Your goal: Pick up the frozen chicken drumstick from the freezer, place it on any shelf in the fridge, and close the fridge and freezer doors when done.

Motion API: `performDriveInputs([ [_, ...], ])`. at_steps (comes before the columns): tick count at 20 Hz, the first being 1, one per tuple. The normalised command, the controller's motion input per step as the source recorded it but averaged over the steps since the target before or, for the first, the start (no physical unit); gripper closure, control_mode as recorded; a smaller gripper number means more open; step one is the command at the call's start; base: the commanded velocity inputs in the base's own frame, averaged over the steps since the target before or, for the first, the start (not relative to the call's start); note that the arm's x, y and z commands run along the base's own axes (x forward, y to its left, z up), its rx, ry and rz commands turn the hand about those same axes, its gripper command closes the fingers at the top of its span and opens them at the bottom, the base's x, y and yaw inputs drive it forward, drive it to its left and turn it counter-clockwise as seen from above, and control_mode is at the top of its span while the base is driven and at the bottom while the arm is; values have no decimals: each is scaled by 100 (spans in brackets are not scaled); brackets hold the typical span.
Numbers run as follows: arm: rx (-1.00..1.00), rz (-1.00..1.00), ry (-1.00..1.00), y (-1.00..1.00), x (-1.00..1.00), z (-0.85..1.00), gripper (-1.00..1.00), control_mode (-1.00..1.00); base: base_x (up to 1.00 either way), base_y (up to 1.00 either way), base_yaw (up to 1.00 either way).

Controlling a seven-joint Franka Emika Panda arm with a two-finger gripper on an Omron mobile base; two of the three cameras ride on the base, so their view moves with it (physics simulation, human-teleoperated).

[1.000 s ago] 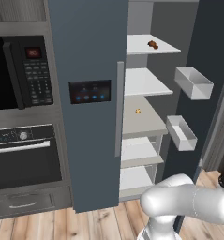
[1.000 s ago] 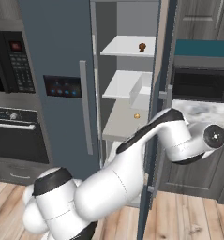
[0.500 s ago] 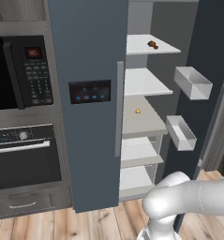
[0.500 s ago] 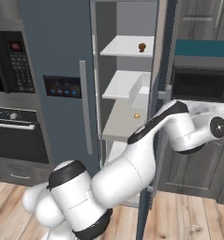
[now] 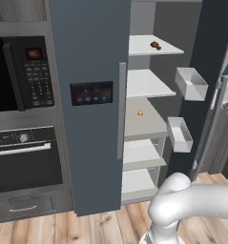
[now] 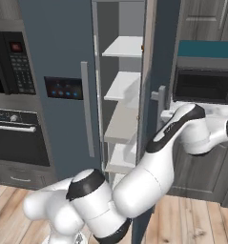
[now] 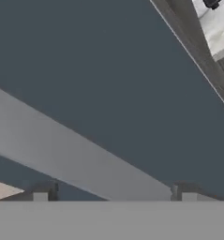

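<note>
The dark reddish-brown chicken drumstick (image 5: pixel 155 45) lies on the highest pale grey shelf (image 5: pixel 140 48) of the open fridge. The freezer door (image 5: pixel 89 52) with its black blue-lit panel (image 5: pixel 91 93) is closed. The fridge door (image 5: pixel 214 52) stands open to the right and appears nearly edge-on in the right base view (image 6: pixel 153 81). My arm reaches round to that door's outer face. In the hand view my gripper (image 7: pixel 114 192) is open, its fingertips (image 7: pixel 43 191) wide apart, close against the slate-blue door (image 7: pixel 108 79) and its grey bar handle (image 7: pixel 80 157).
A tiny yellow-orange ball (image 5: pixel 140 113) sits on a lower fridge shelf. Two clear door bins (image 5: pixel 191 83) (image 5: pixel 180 134) hang inside the fridge door. A microwave (image 5: pixel 20 74) and oven (image 5: pixel 25 157) are left of the freezer. A counter with a toaster oven (image 6: pixel 203 86) is on the right.
The fridge door has swung further toward the fridge, and in the right base view it now covers the drumstick. The arm has followed the door with its hand on the outer face.
</note>
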Motion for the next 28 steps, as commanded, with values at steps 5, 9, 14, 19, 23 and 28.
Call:
performDriveInputs([
  [5,0,9,-18,100,22,0,-100,-100,0,0,0],
  [9,0,1,-20,100,18,4,-100,-100,0,0,0],
  [14,0,0,-22,100,23,7,-100,-100,0,0,0],
  [19,0,0,-21,100,38,11,-100,-100,0,0,0],
  [23,0,0,-20,98,37,15,-100,-100,0,0,0],
  [28,0,-3,-17,79,30,24,-100,-100,0,0,0],
])
